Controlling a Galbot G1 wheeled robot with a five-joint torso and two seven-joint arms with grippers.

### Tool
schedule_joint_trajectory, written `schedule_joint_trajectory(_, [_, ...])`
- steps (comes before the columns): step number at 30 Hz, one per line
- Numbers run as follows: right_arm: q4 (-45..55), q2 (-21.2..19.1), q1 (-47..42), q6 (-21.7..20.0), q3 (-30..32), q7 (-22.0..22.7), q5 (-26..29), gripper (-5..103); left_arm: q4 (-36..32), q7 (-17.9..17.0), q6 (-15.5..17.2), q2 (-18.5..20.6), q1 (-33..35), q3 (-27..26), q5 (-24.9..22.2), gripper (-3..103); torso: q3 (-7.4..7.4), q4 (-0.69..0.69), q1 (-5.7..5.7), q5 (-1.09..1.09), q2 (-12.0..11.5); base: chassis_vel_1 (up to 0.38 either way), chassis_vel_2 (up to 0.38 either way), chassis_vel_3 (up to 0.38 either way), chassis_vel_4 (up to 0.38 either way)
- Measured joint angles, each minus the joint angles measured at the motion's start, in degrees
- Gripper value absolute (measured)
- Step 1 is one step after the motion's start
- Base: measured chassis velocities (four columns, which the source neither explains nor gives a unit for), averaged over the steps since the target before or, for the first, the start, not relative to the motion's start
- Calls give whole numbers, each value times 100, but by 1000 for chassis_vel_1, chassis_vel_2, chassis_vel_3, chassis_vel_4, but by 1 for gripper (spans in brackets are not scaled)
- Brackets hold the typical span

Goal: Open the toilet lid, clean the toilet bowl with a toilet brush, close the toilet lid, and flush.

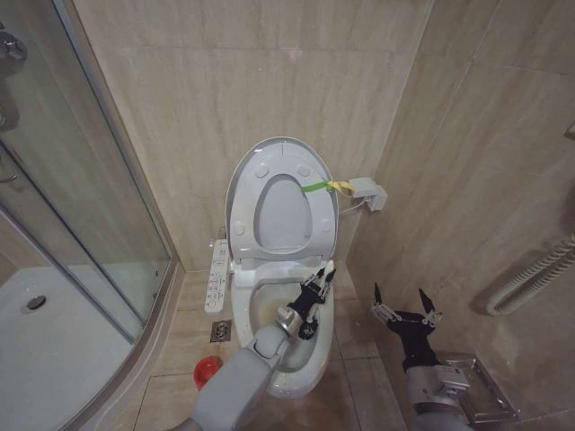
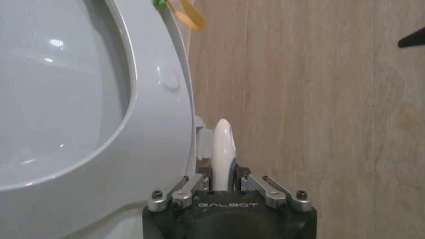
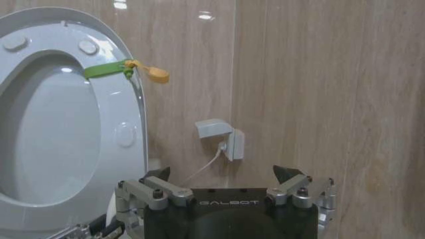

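The toilet lid (image 1: 283,215) stands upright against the wall with the seat ring, a green-and-yellow strap (image 1: 325,187) at its edge. Below it lies the toilet bowl (image 1: 266,312), open, with a brownish stain inside. My left gripper (image 1: 319,280) hangs over the bowl's right rim, shut on the toilet brush's thin white handle (image 2: 223,142); the dark brush head shows inside the bowl. The brush's red base (image 1: 207,370) sits on the floor left of the bowl. My right gripper (image 1: 400,294) hovers open and holding nothing, right of the toilet. The right wrist view shows the right gripper (image 3: 222,172) facing the wall, with the lid (image 3: 53,144) to the left.
A glass shower enclosure and white shower tray (image 1: 36,346) fill the left. The button panel (image 1: 216,278) runs along the bowl's left side, near a floor drain (image 1: 221,330). A wall socket (image 1: 368,193) sits right of the lid. On the right are a hose (image 1: 530,274) and a metal fixture (image 1: 481,391).
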Motion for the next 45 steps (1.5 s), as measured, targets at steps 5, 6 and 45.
schedule_joint_trajectory(5, [0, 0, 0, 0, 0, 0, 0, 100, 243, 86, -2, 52, 50, -49, -93, 22, 0, 1, 0, 0, 0, 0, 0, 0, 0])
schedule_joint_trajectory(6, [0, 0, 0, 0, 0, 0, 0, 100, 243, 86, -2, 52, 50, -49, -93, 22, 0, 1, 0, 0, 0, 0, 0, 0, 0])
schedule_joint_trajectory(45, [0, 0, 0, 0, 0, 0, 0, 100, 701, 371, 101, -132, -421, 542, -551, 22, 0, 0, -1, -1, 1, 0, 0, 0, 0])
